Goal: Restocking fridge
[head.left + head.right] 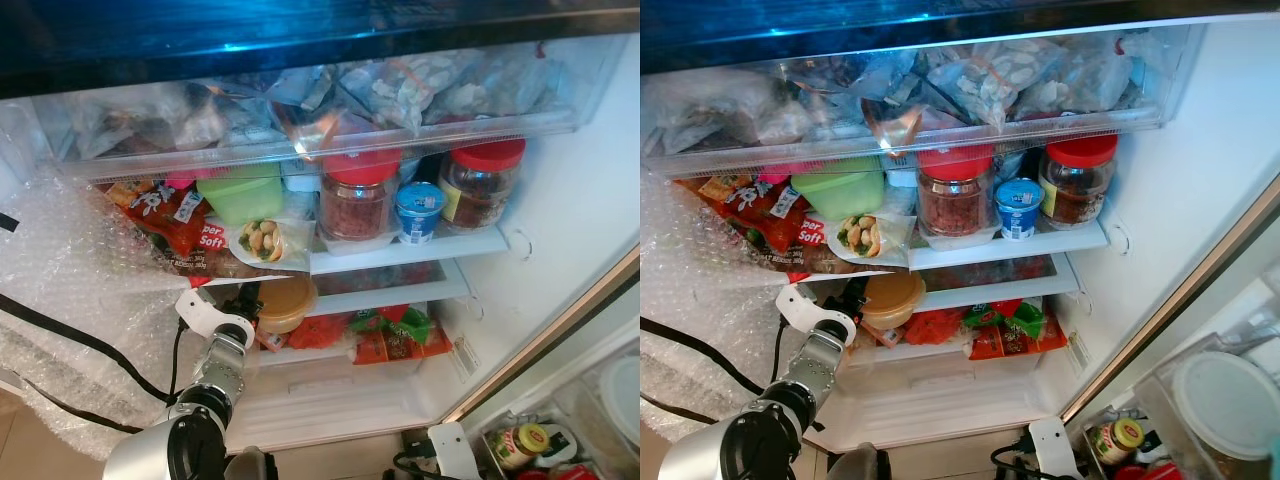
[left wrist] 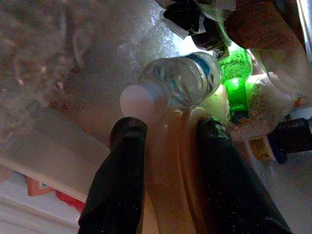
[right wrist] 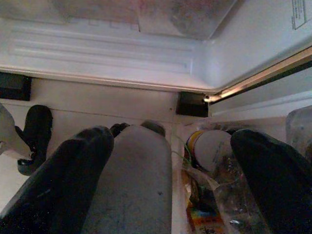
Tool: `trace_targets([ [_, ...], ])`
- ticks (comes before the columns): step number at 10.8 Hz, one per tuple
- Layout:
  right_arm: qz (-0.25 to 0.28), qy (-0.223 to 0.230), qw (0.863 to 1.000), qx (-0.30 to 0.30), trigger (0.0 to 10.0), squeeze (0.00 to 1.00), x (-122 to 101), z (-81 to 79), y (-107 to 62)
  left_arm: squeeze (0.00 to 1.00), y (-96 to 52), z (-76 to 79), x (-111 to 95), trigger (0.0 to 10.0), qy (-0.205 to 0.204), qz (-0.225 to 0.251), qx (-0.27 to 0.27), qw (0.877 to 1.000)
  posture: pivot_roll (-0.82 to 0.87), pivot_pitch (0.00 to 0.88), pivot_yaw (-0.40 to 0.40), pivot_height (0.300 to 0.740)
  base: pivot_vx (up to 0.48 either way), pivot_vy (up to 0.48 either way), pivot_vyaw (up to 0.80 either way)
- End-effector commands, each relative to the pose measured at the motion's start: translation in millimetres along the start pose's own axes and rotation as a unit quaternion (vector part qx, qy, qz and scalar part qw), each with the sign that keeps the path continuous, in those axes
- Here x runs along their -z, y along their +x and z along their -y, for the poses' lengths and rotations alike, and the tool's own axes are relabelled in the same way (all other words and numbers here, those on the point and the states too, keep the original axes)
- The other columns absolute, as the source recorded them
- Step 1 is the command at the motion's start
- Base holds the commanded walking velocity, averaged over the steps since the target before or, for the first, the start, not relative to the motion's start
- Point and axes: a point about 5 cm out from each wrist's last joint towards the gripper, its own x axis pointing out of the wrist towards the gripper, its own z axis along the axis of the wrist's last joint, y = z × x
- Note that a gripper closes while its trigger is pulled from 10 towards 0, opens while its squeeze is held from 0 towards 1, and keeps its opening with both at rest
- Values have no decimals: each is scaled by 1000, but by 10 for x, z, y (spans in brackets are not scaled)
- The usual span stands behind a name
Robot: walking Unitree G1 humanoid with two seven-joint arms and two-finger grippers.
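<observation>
The fridge stands open in front of me. My left arm reaches onto a lower shelf, where my left gripper (image 2: pixel 168 131) is shut on the rim of a tan lidded tub (image 1: pixel 285 303), one black finger (image 2: pixel 124 161) on each side. Just beyond the tub lie a clear water bottle (image 2: pixel 180 78) and a green bottle (image 2: pixel 237 78). My right gripper (image 3: pixel 173 139) hangs low, open, its fingers wide apart above a box holding a jar (image 3: pixel 212 148).
The shelf above holds two red-lidded jars (image 1: pixel 358 195), a blue cup (image 1: pixel 419 210), a green tub (image 1: pixel 243 192), red snack bags (image 1: pixel 165 220) and a packet of bread wraps. A drawer of bags (image 1: pixel 300 110) sits on top. Bubble wrap (image 1: pixel 70 300) hangs left. A box with a yellow-lidded jar (image 1: pixel 520 440) is at lower right.
</observation>
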Motion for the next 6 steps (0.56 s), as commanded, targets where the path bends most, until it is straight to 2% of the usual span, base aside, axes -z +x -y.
trace_targets([
  [1,-49,1,999,-3,10000,0,298,-23,-77,0,-16,-51,20,10000,15,-11,-16,1000,-138,113,35,670,0,0,0],
  [4,-50,-3,999,-6,10000,0,322,-47,-85,0,-9,-45,58,10000,29,-37,-21,999,-145,112,38,670,0,0,0],
  [6,-48,-4,999,-7,10000,0,324,-60,-86,0,8,-28,30,10000,10,-31,-23,999,-142,109,39,670,0,0,0],
])
